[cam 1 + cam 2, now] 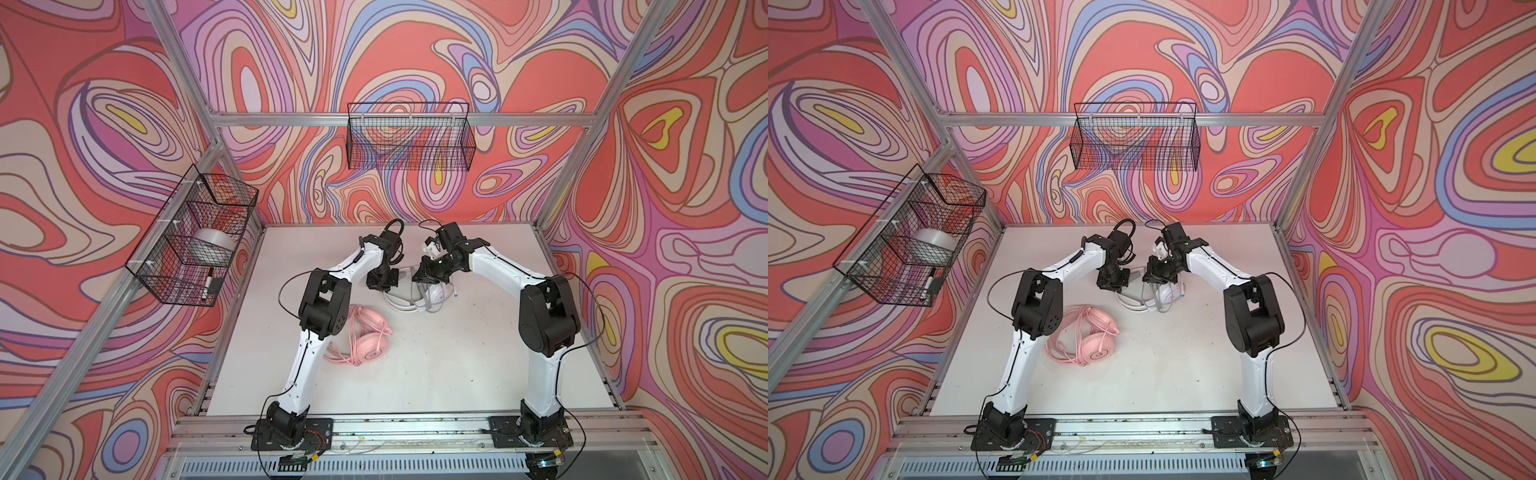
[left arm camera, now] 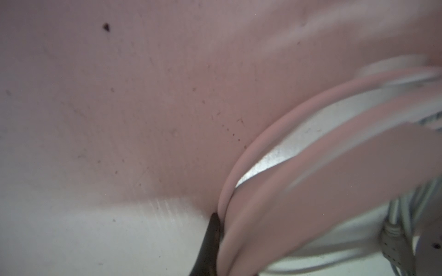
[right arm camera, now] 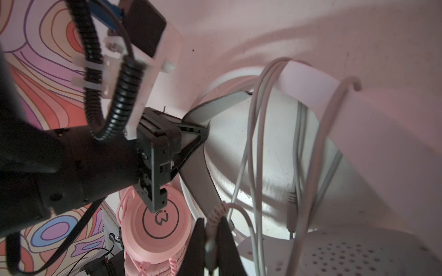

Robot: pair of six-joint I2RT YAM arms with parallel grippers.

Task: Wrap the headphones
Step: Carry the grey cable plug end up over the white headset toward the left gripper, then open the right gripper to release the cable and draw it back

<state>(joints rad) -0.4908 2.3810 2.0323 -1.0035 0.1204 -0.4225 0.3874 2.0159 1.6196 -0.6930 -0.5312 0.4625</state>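
The white headphones lie at the back middle of the table, seen in both top views, with both grippers down on them. My left gripper is shut on their grey-lined headband; one of its dark fingers shows pressed against the band. My right gripper is shut on the ribbed end of the pale grey cord, which runs in loops over the headband. The white perforated ear cup sits close beside the right gripper. The pink headphones lie apart, nearer the front, with their pink cord loose around them.
A black wire basket hangs on the back wall. Another basket on the left wall holds a tape roll and a marker. Aluminium frame posts border the white table. The left arm's elbow hangs over the pink headset.
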